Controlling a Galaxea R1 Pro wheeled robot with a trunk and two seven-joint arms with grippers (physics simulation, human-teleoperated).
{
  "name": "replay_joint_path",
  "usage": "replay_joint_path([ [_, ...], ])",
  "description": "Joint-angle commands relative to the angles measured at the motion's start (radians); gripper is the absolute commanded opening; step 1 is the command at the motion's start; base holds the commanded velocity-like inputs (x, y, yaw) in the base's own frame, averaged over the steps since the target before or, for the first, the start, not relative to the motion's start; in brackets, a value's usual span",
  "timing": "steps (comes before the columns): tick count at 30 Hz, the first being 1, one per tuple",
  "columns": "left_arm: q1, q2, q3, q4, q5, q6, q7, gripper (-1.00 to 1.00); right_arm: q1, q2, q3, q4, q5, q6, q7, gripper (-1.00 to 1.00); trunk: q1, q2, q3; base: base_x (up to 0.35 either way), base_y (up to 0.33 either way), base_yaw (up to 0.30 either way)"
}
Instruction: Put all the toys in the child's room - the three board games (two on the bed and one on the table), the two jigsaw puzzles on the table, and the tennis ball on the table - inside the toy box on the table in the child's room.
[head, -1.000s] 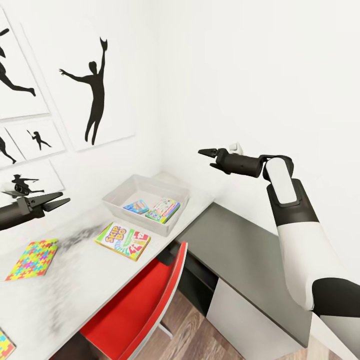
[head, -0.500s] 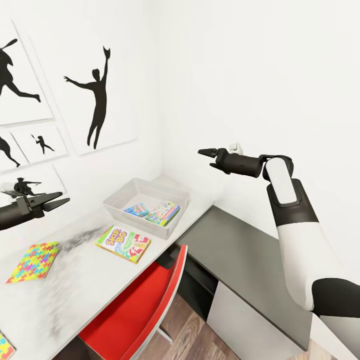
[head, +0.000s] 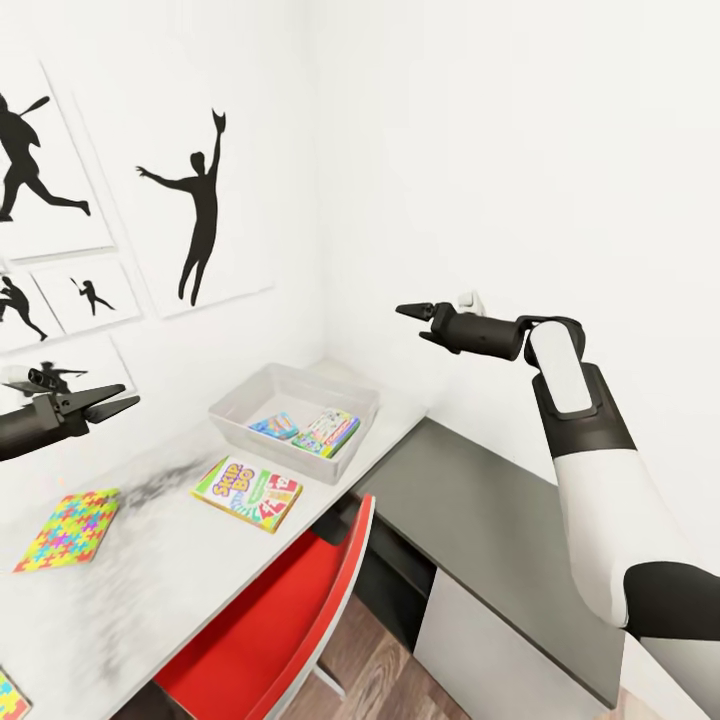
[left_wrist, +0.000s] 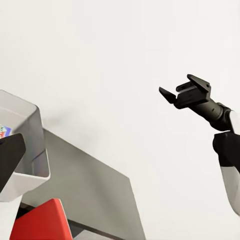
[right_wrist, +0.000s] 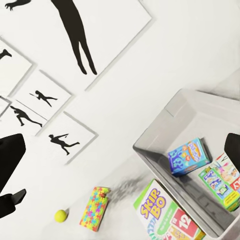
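Note:
The light-grey toy box (head: 352, 392) stands at the far corner of the white table (head: 170, 565). A small blue board game (head: 272, 426) and a white-and-green one (head: 327, 432) lie inside it. The Skip-Bo board game (head: 247, 488) lies on the table just before the box. One jigsaw puzzle (head: 68, 528) lies further left, another (head: 8, 695) at the near edge. The right wrist view shows the tennis ball (right_wrist: 61, 215) beside a puzzle (right_wrist: 95, 207). My left gripper (head: 120, 402) hangs open and empty above the table's left part. Open and empty too, my right gripper (head: 412, 322) is raised right of the box.
A red chair (head: 270, 610) is pushed under the table's front edge. A lower dark-grey unit (head: 480, 530) with a white panel joins the table on the right. Black silhouette pictures (head: 195, 215) hang on the white wall behind. Wood-plank floor (head: 375, 670) shows below.
The whole head view has shifted slightly, so the camera moved. Both arms hold the same pose and the things on the table lie as before.

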Motion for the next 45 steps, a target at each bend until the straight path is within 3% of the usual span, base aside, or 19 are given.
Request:
replay_joint_path([
  [1, -0.001, 0.000, 0.000, 0.000, -0.002, 0.011, -0.005, 1.00, 0.000, -0.001, 0.001, 0.000, 0.010, 0.002, 0.009, 1.00, 0.001, -0.002, 0.000, 0.000, 0.000, 0.000],
  [15, -0.001, 0.000, -0.001, 0.000, -0.002, 0.009, -0.005, 1.00, 0.017, -0.002, -0.001, 0.000, 0.010, 0.002, 0.009, 1.00, 0.001, -0.002, 0.023, -0.030, 0.002, 0.000],
  [33, 0.001, 0.000, -0.002, 0.001, -0.008, 0.008, -0.005, 1.00, 0.066, -0.003, -0.005, -0.001, 0.007, 0.006, 0.014, 1.00, 0.001, -0.002, 0.053, -0.232, 0.143, 0.000],
  [45, 0.002, 0.000, -0.002, 0.001, -0.006, 0.002, -0.005, 1.00, 0.073, -0.012, -0.007, 0.000, 0.005, 0.007, 0.017, 1.00, 0.001, -0.002, 0.055, -0.157, 0.075, -0.018],
])
